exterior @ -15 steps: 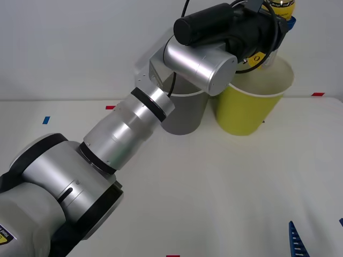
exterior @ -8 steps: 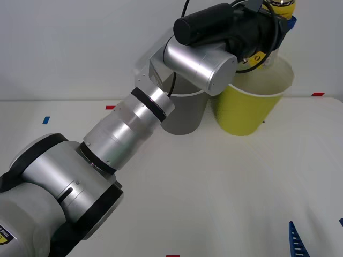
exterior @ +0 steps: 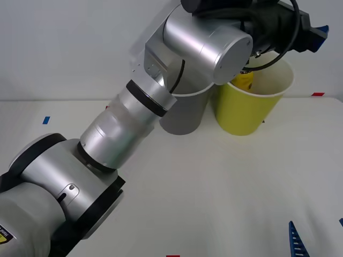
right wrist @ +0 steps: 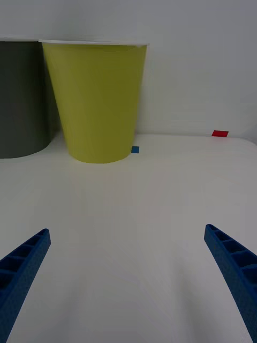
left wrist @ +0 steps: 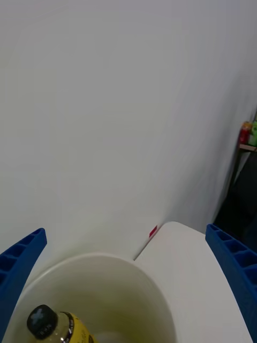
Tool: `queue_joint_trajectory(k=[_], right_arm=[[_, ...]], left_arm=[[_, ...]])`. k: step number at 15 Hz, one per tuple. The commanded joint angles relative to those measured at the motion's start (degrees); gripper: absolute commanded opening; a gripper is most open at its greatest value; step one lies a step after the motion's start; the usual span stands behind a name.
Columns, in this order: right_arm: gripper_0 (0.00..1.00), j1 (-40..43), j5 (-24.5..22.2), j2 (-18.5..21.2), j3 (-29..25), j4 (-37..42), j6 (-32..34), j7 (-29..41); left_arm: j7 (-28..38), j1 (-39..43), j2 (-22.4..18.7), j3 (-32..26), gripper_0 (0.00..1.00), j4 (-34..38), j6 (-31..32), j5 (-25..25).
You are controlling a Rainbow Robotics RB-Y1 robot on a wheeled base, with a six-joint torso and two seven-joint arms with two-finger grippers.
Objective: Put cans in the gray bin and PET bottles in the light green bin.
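Bench (exterior: 214, 182): white, carried both bins. Left gripper (left wrist: 128, 278): above green bin (exterior: 247, 107), jaws wide, empty. Gray bin (exterior: 185, 112): just beside the green one. Right gripper (right wrist: 128, 278): low over bench, jaws wide. Bottle (left wrist: 56, 327): inside green bin, black cap up.

Two bins, gray (exterior: 185, 112) and green (exterior: 247, 110); one bottle (exterior: 245, 80).

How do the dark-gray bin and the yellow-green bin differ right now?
The round dark-gray bin is partly hidden behind the left arm; the round yellow-green bin stands to its right, partly hidden too. The yellow-green bin holds the small yellow bottle; the gray bin's inside is hidden. Both are tapered, white-rimmed, upright and alike in size.
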State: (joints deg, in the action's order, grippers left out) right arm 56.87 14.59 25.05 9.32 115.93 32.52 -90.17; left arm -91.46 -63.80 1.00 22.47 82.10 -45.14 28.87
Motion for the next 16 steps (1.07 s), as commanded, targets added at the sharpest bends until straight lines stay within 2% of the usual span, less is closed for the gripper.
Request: queue_joint_trajectory(k=[1, 4, 7, 11, 16], right_arm=[[1.00, 0.00, 0.00, 0.00, 0.00, 0.00, 0.00, 0.00], [1.00, 0.00, 0.00, 0.00, 0.00, 0.00, 0.00, 0.00], [1.00, 0.00, 0.00, 0.00, 0.00, 0.00, 0.00, 0.00], [1.00, 0.00, 0.00, 0.00, 0.00, 0.00, 0.00, 0.00], [1.00, 0.00, 0.00, 0.00, 0.00, 0.00, 0.00, 0.00]], left_arm=[[0.58, 2.11, -3.64, -2.69, 1.00, 15.37, -14.89, 0.31], [0.67, 18.45, -10.32, -4.10, 1.00, 37.34, -17.35, -2.50], [0.23, 33.04, -14.72, -7.97, 1.00, 50.88, -17.26, -5.05], [-0.29, 47.90, -18.67, -8.93, 1.00, 62.30, -17.09, -11.91], [-0.38, 60.82, -26.05, -8.85, 1.00, 67.90, -16.21, -14.90]])
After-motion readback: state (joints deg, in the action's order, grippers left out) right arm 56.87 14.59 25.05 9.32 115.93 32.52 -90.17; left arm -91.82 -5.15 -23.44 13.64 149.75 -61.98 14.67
